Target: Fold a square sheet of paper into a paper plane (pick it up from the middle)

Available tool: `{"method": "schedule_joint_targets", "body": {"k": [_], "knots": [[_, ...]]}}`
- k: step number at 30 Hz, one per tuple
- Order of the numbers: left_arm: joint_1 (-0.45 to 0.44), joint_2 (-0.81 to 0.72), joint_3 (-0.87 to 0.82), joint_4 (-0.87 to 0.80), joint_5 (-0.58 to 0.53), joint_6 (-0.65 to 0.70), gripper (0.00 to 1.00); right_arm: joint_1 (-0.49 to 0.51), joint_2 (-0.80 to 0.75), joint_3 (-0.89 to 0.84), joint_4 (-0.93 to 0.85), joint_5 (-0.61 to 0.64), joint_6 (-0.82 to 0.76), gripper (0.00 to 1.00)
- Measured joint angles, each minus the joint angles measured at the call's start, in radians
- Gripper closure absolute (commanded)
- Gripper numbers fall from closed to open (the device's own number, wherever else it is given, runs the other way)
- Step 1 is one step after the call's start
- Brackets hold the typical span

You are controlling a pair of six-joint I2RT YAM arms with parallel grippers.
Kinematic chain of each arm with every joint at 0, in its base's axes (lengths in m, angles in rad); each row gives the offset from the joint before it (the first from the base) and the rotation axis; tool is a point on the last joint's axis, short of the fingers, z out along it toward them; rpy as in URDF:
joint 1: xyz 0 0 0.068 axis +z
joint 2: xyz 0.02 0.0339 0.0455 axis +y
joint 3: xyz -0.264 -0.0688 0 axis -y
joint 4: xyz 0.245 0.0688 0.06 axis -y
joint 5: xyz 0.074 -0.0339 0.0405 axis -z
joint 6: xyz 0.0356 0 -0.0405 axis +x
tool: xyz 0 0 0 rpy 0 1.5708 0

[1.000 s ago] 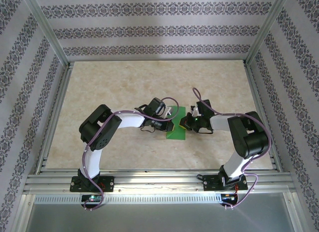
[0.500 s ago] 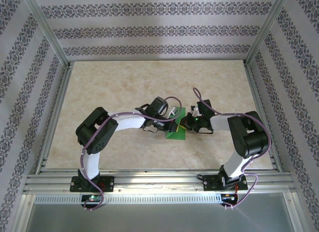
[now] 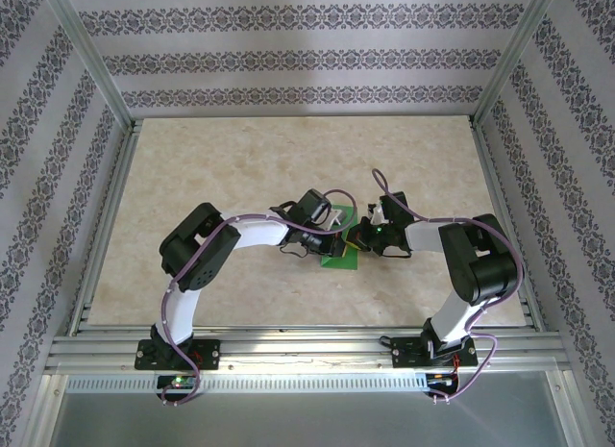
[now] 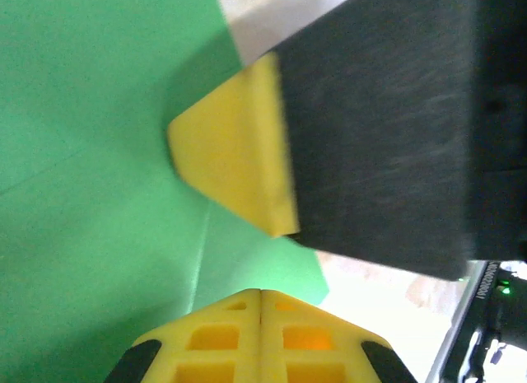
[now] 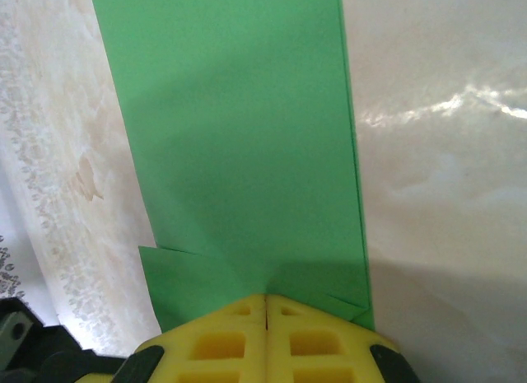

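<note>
The green paper (image 3: 338, 259), folded into a narrow strip, lies flat on the table between my two grippers. My left gripper (image 3: 338, 241) is shut, and its yellow tips (image 4: 261, 296) rest on the paper (image 4: 99, 193) near a crease. My right gripper (image 3: 354, 237) faces it from the right, also shut. Its tips (image 5: 266, 299) press on the near end of the strip (image 5: 239, 152), where a small folded flap sticks out at one side. The right gripper's yellow fingertip (image 4: 235, 152) sits close in front of the left one. Nothing is pinched between either pair of jaws.
The beige marbled table (image 3: 240, 159) is boxed in by an aluminium frame (image 3: 106, 226) and patterned walls. Both arms bend inward and meet near the table's middle. Purple cables loop over both arms.
The left arm's elbow has shifted right and its gripper has slid slightly right over the paper. The right arm and the paper have stayed put.
</note>
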Motion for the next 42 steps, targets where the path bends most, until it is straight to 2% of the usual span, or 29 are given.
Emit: {"method": "schedule_joint_targets", "body": {"k": [8,30,37,42], "knots": [[0.0,0.008,-0.011,-0.007,-0.014,0.018,1.0,0.0,0.0,0.0,-0.001,0.0,0.0,0.99],[0.005,-0.156,-0.247,0.036,-0.021,0.023,0.99,0.0,0.002,0.0,-0.002,0.0,-0.007,0.99],[0.013,-0.24,-0.366,0.085,0.031,-0.046,0.99,0.0,0.002,0.0,-0.002,0.0,-0.007,0.99],[0.037,-0.237,-0.354,0.209,0.098,-0.132,1.0,0.0,0.002,0.001,-0.004,0.0,-0.007,0.99]]}}
